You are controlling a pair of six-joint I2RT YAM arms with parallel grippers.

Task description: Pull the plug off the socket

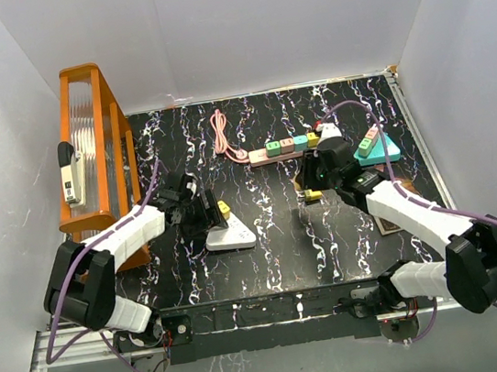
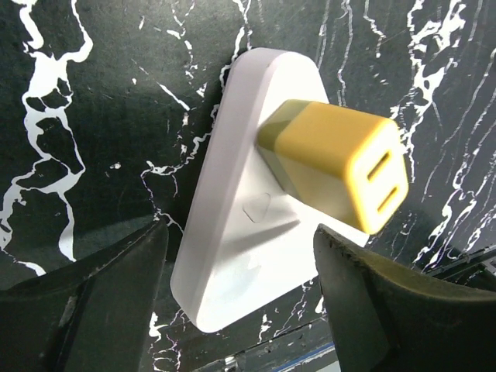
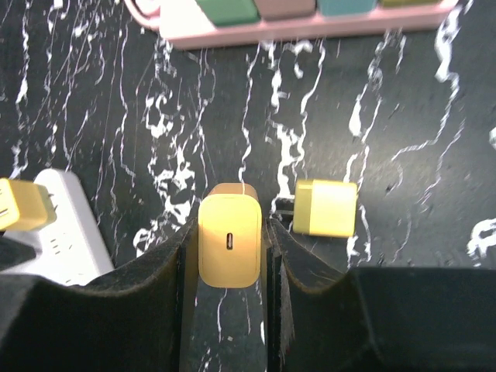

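Left wrist shows yellow plug [image 2: 333, 167] tilted in white socket [image 2: 232, 256].

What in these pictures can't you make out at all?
- Left wrist view: the yellow plug hides its own prongs in the white socket.
- Right wrist view: the pink power strip is cut off by the top edge.
- Top view: the white gadget on the orange rack is too small.

From above and behind the arms, the top view looks down over the whole counter [image 1: 276, 247]. Both wrist views look down at it from close, past their own fingers [image 3: 302, 310], sharing the white socket [image 2: 232, 232]
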